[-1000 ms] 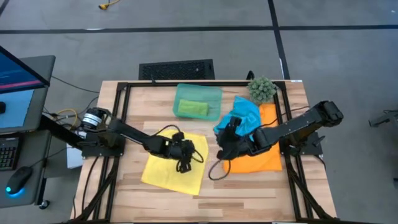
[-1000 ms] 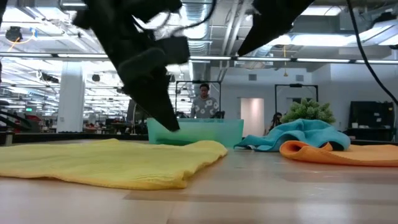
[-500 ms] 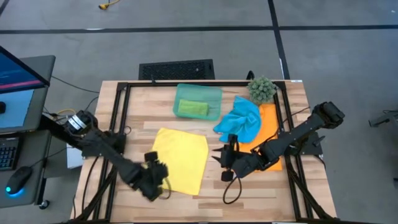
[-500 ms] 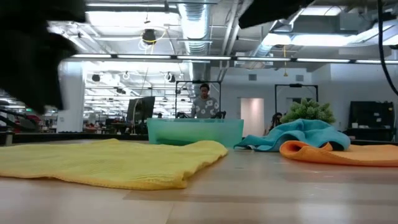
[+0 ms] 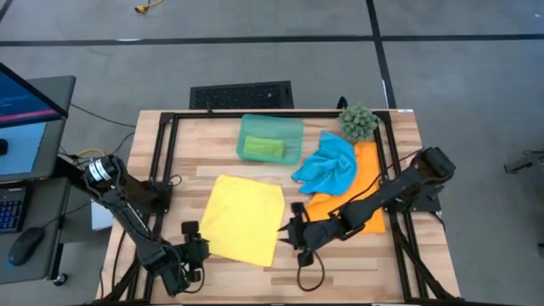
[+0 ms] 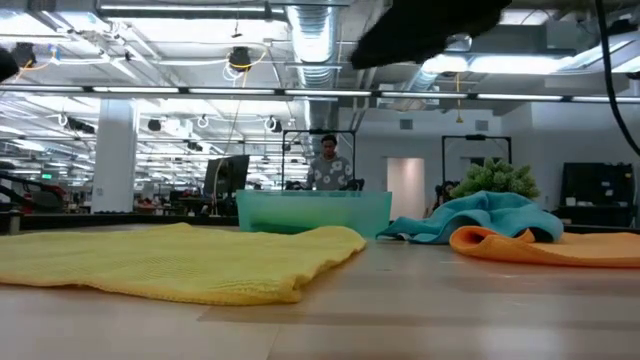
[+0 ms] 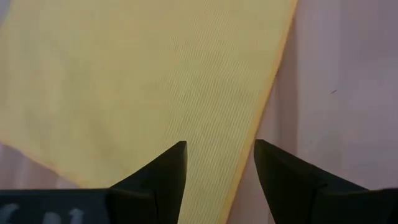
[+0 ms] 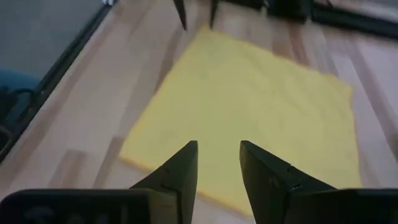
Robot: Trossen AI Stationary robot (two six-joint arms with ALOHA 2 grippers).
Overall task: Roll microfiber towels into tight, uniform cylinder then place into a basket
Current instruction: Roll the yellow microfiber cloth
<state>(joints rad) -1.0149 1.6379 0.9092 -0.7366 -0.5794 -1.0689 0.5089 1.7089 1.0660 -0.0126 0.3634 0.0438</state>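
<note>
High view: we saw the yellow towel [image 5: 243, 218] flat between both pincers, the left gripper [image 5: 192, 253] spread just off its near-left corner, the right gripper [image 5: 290, 235] parted, empty, beside its right edge. Only this view showed the green roll [image 5: 263, 148] inside the basket [image 5: 291, 127].

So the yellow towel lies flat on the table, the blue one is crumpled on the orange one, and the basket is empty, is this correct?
Not fully. The basket is not empty: the high view shows a green towel lying inside it. The rest holds: the yellow towel lies flat on the table, and the blue towel is crumpled on the orange towel.
</note>
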